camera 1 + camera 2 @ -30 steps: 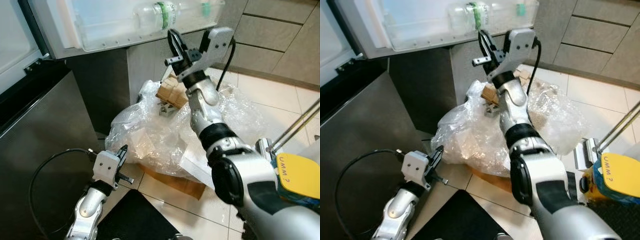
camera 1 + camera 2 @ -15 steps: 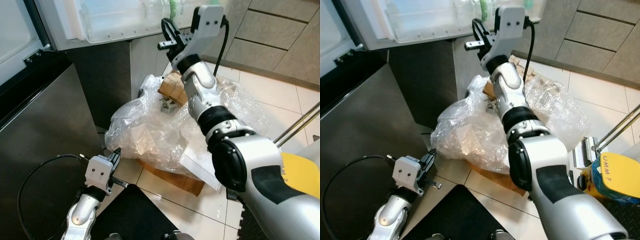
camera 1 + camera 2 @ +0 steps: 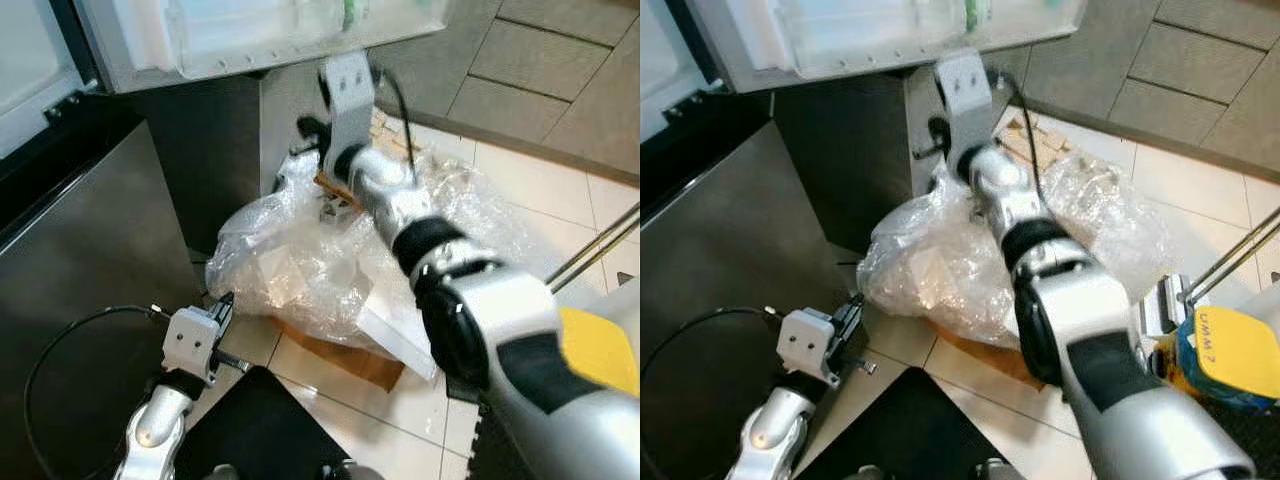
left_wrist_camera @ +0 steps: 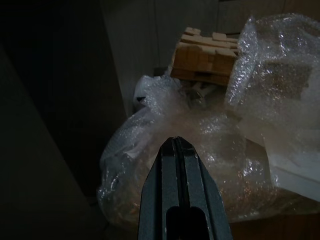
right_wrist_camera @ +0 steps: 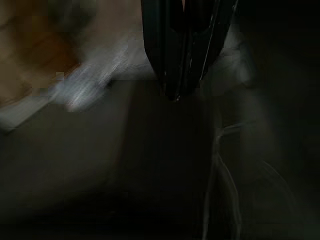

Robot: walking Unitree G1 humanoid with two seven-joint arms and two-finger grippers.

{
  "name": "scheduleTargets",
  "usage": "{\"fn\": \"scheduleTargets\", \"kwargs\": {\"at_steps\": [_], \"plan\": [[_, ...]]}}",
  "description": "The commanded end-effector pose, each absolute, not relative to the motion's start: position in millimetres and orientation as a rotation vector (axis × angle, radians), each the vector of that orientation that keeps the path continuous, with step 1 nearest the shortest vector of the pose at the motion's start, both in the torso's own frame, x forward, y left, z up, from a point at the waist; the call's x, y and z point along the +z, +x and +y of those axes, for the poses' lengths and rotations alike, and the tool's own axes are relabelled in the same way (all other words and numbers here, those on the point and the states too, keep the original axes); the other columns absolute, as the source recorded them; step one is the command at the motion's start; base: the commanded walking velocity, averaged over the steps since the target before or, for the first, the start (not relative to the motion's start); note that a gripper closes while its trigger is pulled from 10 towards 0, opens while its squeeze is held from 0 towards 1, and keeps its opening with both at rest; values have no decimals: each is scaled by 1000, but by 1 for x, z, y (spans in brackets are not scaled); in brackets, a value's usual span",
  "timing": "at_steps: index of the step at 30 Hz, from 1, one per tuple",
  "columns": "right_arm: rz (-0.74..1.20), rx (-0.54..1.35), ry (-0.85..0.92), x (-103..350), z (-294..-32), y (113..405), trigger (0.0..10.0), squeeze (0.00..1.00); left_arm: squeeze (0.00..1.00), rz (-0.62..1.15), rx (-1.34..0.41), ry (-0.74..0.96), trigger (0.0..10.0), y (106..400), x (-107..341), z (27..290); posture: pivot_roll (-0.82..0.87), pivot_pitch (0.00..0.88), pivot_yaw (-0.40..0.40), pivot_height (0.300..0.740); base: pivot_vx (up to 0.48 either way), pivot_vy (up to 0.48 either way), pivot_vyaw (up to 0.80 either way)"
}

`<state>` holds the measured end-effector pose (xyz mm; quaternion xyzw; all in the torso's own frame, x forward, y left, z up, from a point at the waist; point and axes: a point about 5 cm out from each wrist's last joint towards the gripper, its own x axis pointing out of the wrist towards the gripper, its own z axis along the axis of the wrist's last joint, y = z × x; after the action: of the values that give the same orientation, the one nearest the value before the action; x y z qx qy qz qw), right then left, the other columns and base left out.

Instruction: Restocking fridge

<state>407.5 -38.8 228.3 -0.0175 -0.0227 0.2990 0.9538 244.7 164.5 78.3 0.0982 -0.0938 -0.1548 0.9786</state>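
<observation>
nearest to me the left gripper (image 4: 176, 150) hangs low by the dark cabinet (image 3: 90, 260), its fingers pressed together and holding nothing. behind it a heap of bubble wrap (image 3: 300, 270) lies on the tiled floor (image 3: 560, 190). the right gripper (image 5: 179, 90) is above the heap, fingers together, empty. farthest, a bottle (image 3: 330, 12) lies in the fridge door shelf (image 3: 250, 40).

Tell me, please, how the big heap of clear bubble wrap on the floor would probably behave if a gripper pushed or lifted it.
The bubble wrap looks crumpled and loosely heaped, so it would probably give and fold under a push instead of sliding as one piece. Thin and air-filled, it likely weighs little for its bulk. Its glossy film may slip between fingers, and a lift could drag along the cardboard under it.
</observation>
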Motion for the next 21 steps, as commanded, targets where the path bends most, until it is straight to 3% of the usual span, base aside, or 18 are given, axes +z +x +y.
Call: {"fn": "scheduleTargets", "kwargs": {"at_steps": [1, 4, 6, 7, 13, 15, 21], "plan": [[-41, 631, -24, 211, -41, 403, 10000, 0, 0, -140, -344, 199, 10000, 240, 67, 157, -10, 154, -67, 740, 0, 0, 0], [105, 647, 49, 122, -51, 370, 10000, 0, 0, -121, -392, 195, 10000, 241, 62, 147, -49, 145, -39, 740, 0, 0, 0], [130, 640, 65, 106, -55, 362, 10000, 0, 0, -119, -397, 194, 10000, 242, 61, 146, -49, 145, -39, 740, 0, 0, 0], [177, 595, 91, 70, -70, 340, 10000, 0, 0, -116, -414, 188, 10000, 244, 60, 143, -74, 143, -18, 740, 0, 0, 0], [200, 463, 109, 36, -101, 315, 10000, 0, 0, -118, -450, 184, 10000, 249, 60, 135, -100, 136, -1, 740, 0, 0, 0], [197, 359, 91, 25, -122, 305, 10000, 0, 0, -121, -463, 182, 10000, 252, 61, 130, -106, 135, 4, 740, 0, 0, 0], [137, 264, 84, 24, -143, 297, 10000, 0, 0, -108, -471, 189, 10000, 255, 58, 127, -120, 125, 11, 740, 0, 0, 0]]}}
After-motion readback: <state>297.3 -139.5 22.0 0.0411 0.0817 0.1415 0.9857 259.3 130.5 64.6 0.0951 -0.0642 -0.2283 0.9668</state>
